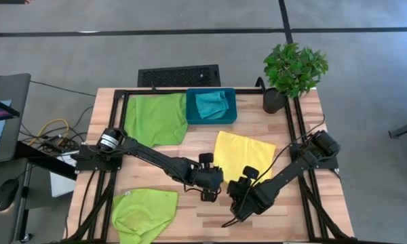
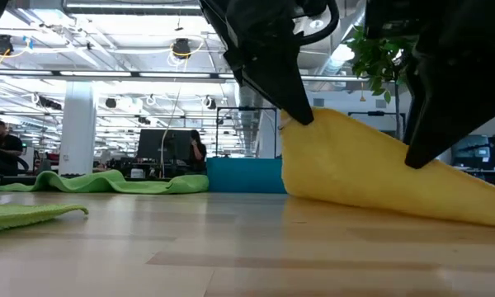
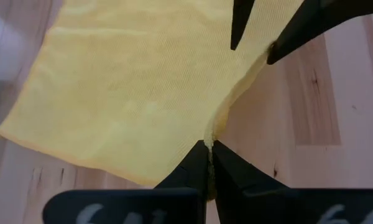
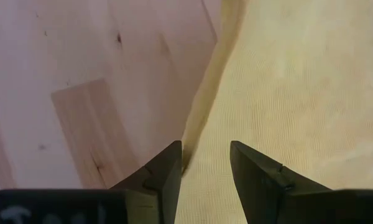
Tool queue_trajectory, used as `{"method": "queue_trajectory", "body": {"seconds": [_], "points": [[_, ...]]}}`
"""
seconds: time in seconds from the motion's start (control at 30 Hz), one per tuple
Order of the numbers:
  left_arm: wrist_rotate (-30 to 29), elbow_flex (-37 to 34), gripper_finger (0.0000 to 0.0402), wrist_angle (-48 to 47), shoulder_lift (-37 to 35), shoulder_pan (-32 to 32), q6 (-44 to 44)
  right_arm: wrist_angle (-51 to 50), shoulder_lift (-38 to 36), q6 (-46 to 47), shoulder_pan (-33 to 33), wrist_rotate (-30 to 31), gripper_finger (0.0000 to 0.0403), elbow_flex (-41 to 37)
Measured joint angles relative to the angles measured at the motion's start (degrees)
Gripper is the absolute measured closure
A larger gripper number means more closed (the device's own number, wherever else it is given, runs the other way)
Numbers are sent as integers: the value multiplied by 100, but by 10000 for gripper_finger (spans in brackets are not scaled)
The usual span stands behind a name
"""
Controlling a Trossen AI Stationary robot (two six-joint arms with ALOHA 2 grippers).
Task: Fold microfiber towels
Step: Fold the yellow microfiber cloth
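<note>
A yellow towel (image 1: pixel 244 152) lies in the middle of the table, its near-left corner raised. My left gripper (image 1: pixel 209 181) is shut on that corner. My right gripper (image 1: pixel 241 190) is open just to its right, one finger on each side of the towel's near edge (image 4: pixel 196 134). One lime green towel (image 1: pixel 156 118) lies spread at the far left. Another lime green towel (image 1: pixel 142 210) lies crumpled at the near left. A teal towel (image 1: pixel 211 103) lies bunched in the teal bin (image 1: pixel 190 115). My left gripper pinches the yellow towel's near-left corner (image 3: pixel 206 142) between its two fingers, from above, pointing down. The corner is lifted off the table (image 2: pixel 301 120); the rest slopes down and lies on the wood. My right gripper's open fingers (image 4: pixel 168 168) straddle the edge; I cannot tell whether they touch it.
A potted plant (image 1: pixel 293 68) stands at the far right corner. A black metal frame (image 1: pixel 295 129) runs along the table's sides. Bare wood (image 1: pixel 203 217) shows between the near green towel and the grippers.
</note>
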Motion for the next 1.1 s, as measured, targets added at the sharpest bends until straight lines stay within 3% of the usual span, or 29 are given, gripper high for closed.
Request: {"method": "queue_trajectory", "body": {"seconds": [0.53, 1.1], "points": [[-747, 11, 401, -655, -717, -165, -148, -39, -2, 142, 171, -280, 242, 2], [-1088, 9, 401, -1211, -1109, -218, -390, -167, -4, 219, 305, -618, 242, 2]]}}
